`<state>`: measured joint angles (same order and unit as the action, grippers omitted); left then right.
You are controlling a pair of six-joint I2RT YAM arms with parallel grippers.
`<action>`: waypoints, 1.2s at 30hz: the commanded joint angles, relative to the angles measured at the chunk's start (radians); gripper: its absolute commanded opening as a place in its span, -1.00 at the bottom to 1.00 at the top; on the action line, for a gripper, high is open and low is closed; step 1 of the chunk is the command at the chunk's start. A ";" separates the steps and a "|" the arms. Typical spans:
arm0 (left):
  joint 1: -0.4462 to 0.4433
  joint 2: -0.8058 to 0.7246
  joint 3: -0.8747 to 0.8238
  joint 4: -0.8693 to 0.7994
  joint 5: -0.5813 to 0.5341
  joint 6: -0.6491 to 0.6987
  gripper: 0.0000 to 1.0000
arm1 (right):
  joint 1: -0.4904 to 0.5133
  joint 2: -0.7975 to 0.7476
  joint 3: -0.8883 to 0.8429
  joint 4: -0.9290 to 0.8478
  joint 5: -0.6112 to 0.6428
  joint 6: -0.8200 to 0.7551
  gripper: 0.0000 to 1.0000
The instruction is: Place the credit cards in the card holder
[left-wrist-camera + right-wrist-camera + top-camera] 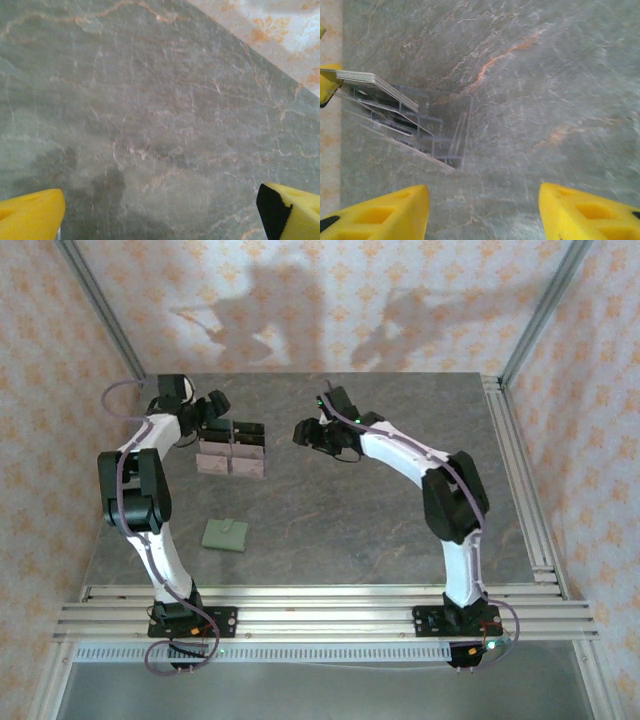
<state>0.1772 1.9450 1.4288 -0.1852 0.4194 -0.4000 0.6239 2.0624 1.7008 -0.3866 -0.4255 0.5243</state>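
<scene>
The credit cards (232, 462) lean in a clear stand (233, 445) at the back left of the table; the right wrist view shows their stacked edges (376, 80) on top of the stand (427, 132). The card holder (226, 534), a small sage-green wallet, lies flat nearer the front, left of centre. My left gripper (212, 406) hovers just behind the stand's left end, open wide (160, 215) over bare table. My right gripper (303, 432) sits to the right of the stand, apart from it, open (485, 210) with nothing between its yellow fingers.
The dark marbled table (380, 510) has metal rails along its right side (520, 480) and front edge (320, 605). Patterned walls close in the back and sides. A yellow fingertip (327, 85) of the other gripper peeks in beside the cards.
</scene>
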 commanded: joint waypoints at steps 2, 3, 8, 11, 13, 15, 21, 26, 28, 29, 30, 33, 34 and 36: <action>-0.012 -0.073 -0.055 0.062 0.001 -0.035 1.00 | 0.018 0.116 0.147 -0.101 0.022 -0.043 0.01; -0.013 -0.076 -0.059 0.062 0.002 -0.034 1.00 | 0.022 0.139 0.174 -0.111 0.015 -0.047 -0.01; -0.013 -0.074 -0.065 0.060 0.002 -0.037 1.00 | 0.052 0.233 0.294 -0.158 0.009 -0.068 -0.06; -0.013 -0.067 -0.062 0.060 0.005 -0.041 1.00 | 0.067 0.289 0.364 -0.189 0.007 -0.073 -0.07; -0.013 -0.063 -0.057 0.054 0.006 -0.042 1.00 | 0.075 0.321 0.403 -0.198 0.004 -0.075 -0.07; -0.013 -0.062 -0.060 0.052 -0.001 -0.041 1.00 | 0.079 0.347 0.428 -0.199 0.002 -0.073 -0.07; -0.013 -0.058 -0.065 0.033 -0.028 -0.033 1.00 | 0.083 0.396 0.472 -0.210 -0.002 -0.066 -0.14; -0.013 -0.070 -0.076 0.003 -0.100 -0.031 1.00 | 0.082 0.404 0.473 -0.212 -0.012 -0.070 -0.17; -0.013 -0.080 -0.083 -0.008 -0.133 -0.029 1.00 | 0.082 0.390 0.446 -0.198 -0.015 -0.069 -0.17; -0.013 -0.083 -0.084 -0.014 -0.145 -0.028 1.00 | 0.083 0.381 0.432 -0.186 -0.018 -0.066 -0.17; -0.013 -0.084 -0.085 -0.021 -0.159 -0.027 1.00 | 0.082 0.375 0.418 -0.172 -0.018 -0.062 -0.17; -0.013 -0.083 -0.090 -0.028 -0.169 -0.026 1.00 | 0.083 0.373 0.408 -0.151 -0.033 -0.056 -0.17; -0.013 -0.079 -0.090 -0.026 -0.162 -0.028 1.00 | 0.082 0.377 0.408 -0.146 -0.038 -0.054 -0.17; -0.013 -0.072 -0.090 -0.018 -0.142 -0.034 1.00 | 0.082 0.385 0.408 -0.138 -0.043 -0.050 -0.17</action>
<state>0.1699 1.9022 1.3483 -0.1837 0.2966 -0.4294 0.7017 2.4393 2.1132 -0.5522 -0.4526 0.4694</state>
